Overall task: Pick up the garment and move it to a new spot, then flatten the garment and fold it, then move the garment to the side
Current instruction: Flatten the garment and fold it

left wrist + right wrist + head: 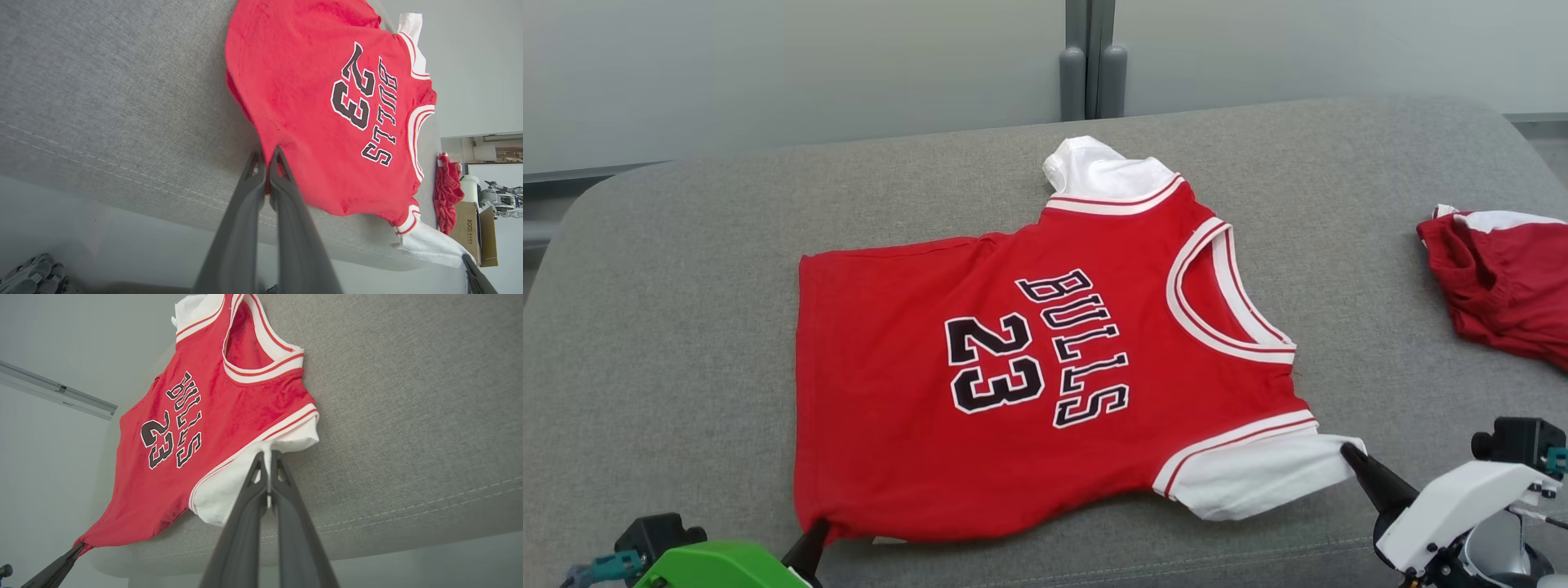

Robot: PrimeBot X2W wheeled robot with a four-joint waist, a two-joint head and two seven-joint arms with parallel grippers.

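Jersey, red with white sleeves, lies spread face up across the middle of the grey cushion, hem toward the cushion's left end and collar toward its right end. The left gripper has its jaws pressed together on the red hem corner at the cushion's near edge. The right gripper is clamped the same way on the white sleeve, which is just inside that same near edge. Pinching the two corners of one long side probably keeps the cloth taut between the arms, so it lies flat with few wrinkles. It would also let that side be carried over toward the cushion's far edge for a fold. The flattening looks nearly done and no fold is made yet. A second red garment sits crumpled at the cushion's right end, well apart from the jersey. Beyond that end stands a cardboard box, and its contents cannot be made out.
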